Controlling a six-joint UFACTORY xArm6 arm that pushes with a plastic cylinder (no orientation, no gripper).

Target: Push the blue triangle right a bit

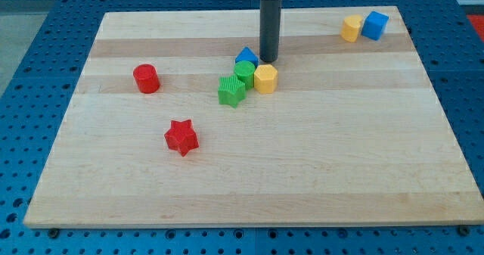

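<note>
The blue triangle (246, 56) lies near the board's top middle, partly hidden behind a green cylinder (244, 73). A yellow hexagon block (265, 79) touches the green cylinder on its right, and a green star-like block (231, 90) sits at the cylinder's lower left. My tip (268, 60) stands just to the right of the blue triangle, close to it and right behind the yellow hexagon. I cannot tell whether the tip touches the triangle.
A red cylinder (146, 79) sits at the left, a red star (181, 137) below it towards the middle. A yellow block (351, 28) and a blue cube (374, 25) stand together at the top right corner. The wooden board (249, 187) lies on a blue perforated table.
</note>
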